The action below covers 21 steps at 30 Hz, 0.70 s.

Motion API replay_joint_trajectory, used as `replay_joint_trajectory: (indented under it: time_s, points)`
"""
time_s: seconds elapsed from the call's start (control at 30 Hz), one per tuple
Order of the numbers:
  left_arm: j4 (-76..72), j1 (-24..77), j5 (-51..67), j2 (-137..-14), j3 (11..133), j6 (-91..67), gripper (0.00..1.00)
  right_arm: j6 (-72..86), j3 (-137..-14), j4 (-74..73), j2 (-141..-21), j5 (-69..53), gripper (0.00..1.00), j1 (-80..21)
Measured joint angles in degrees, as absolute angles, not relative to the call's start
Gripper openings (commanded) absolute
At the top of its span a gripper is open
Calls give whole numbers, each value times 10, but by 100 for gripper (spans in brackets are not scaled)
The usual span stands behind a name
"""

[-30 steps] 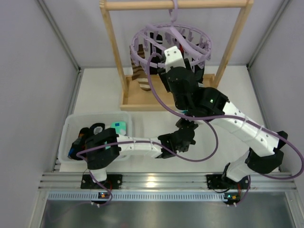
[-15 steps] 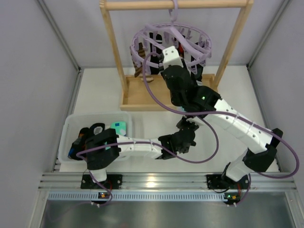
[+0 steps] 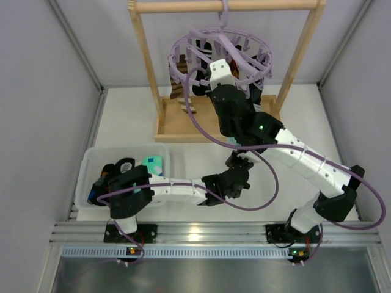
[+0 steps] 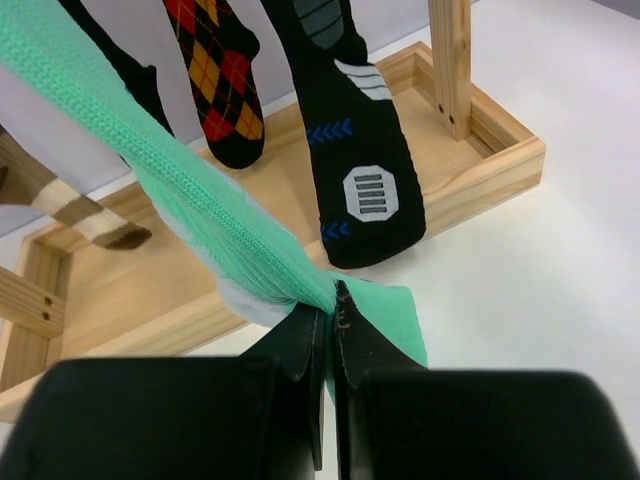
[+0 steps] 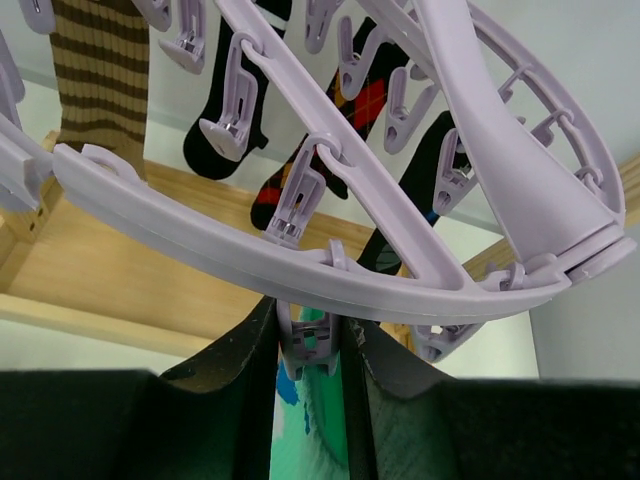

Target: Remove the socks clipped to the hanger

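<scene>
Clear plastic makes up the bin [image 3: 104, 149] at the table's near left, beside the left arm's base. In it lie a mint-green sock with a blue patch [image 3: 153, 163], a black sock with a pale spot [image 3: 124, 165] and a dark bundle at the left end, too covered by the arm to name. Further back, the wooden frame [image 3: 143, 55] stands in its shallow wooden tray [image 3: 171, 131], and the lilac hanger [image 3: 173, 61] hooks over the top rail, above that tray.

The left gripper [image 4: 331, 300] is clenched on a stretched mint-green sock [image 4: 180, 180], which runs taut up and left until the picture cuts it off. Beside it hang a diamond-patterned sock [image 4: 215, 90], a black sock with grey and blue marks [image 4: 362, 150] and a brown-striped sock [image 4: 85, 212], only its toe showing. The right gripper [image 5: 308, 320] sits under the hanger's ring, its 2 fingers [image 5: 240, 360] pressed against either side of 1 clip peg [image 5: 305, 350]; green fabric shows below. From above, the right arm hides most of the socks and both grippers' tips.
</scene>
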State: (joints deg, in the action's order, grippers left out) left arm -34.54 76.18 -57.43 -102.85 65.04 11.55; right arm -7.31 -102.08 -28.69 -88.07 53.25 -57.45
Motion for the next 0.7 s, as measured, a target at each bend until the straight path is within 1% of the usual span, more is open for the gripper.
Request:
replay_joint_trajectory:
  time_s: [0.1, 0.17, 0.2, 0.33, 0.4, 0.5, 0.53, 0.63, 0.7]
  points:
    - [-339, 762, -572, -1022, 635, 96, 0, -73, -1012, -283, -873, 529, 10, -575]
    - [-329, 762, -573, -1015, 623, 83, 0, -73, -1009, -279, -868, 528, 13, -575]
    - [-323, 762, -573, -1011, 618, 75, 0, -73, -1008, -279, -866, 526, 16, -575]
    - [-280, 762, -578, -980, 603, 49, 0, -70, -999, -272, -856, 521, 42, -575]
    - [-252, 762, -582, -954, 600, 35, 0, -65, -993, -270, -851, 517, 44, -575]
    - [-194, 760, -594, -900, 600, -2, 0, -57, -980, -270, -842, 508, 54, -575]
    - [-169, 758, -597, -880, 600, -16, 0, -54, -974, -270, -836, 503, 65, -575]
    - [-81, 750, -608, -825, 602, -76, 0, -43, -950, -270, -813, 483, 70, -575]
    - [-17, 742, -612, -786, 602, -117, 0, -34, -935, -273, -792, 469, 70, -574]
